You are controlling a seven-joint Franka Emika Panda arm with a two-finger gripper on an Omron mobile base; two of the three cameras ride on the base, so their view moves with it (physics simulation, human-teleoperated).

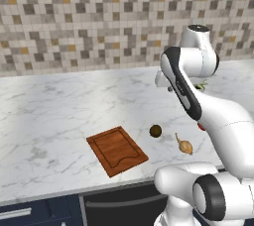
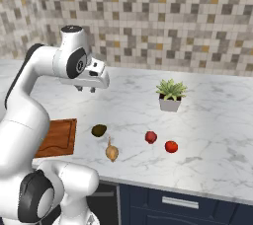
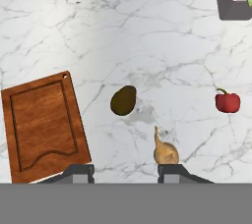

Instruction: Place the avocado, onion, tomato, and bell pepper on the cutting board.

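A white marble counter (image 1: 49, 116) with fine grey veins runs below a wall of small square mosaic tiles (image 1: 74, 17) in beige, grey and ochre. The robot's hand (image 2: 86, 89) hangs high above the counter, holding nothing. In the hand view its two dark fingertips (image 3: 78, 173) stand well apart at the bottom edge, so the hand is spread wide.

The cutting board (image 3: 43, 126) is a flat rectangle of reddish-brown wood with visible grain, a darker groove just inside its edge and a small hole at one corner. It lies bare on the counter at 9 o'clock in the hand view.

The avocado (image 3: 123, 100) is a smooth, dark olive-brown oval near the centre of that view, just beside the board but apart from it. The onion (image 3: 165, 152) is a glossy tan-golden bulb with a thin pale stalk, lying at 5 o'clock from the avocado, close to the counter's front edge.

The bell pepper (image 3: 227, 102) is shiny red and lumpy with a short green stem, at 3 o'clock from the avocado. In the right base view, the tomato (image 2: 171, 146) is a smooth, bright red ball just beside the pepper, at its 4 o'clock.

A spiky green succulent (image 2: 171, 89) in a square grey pot stands behind them, nearer the wall. No writing or labels can be read anywhere.
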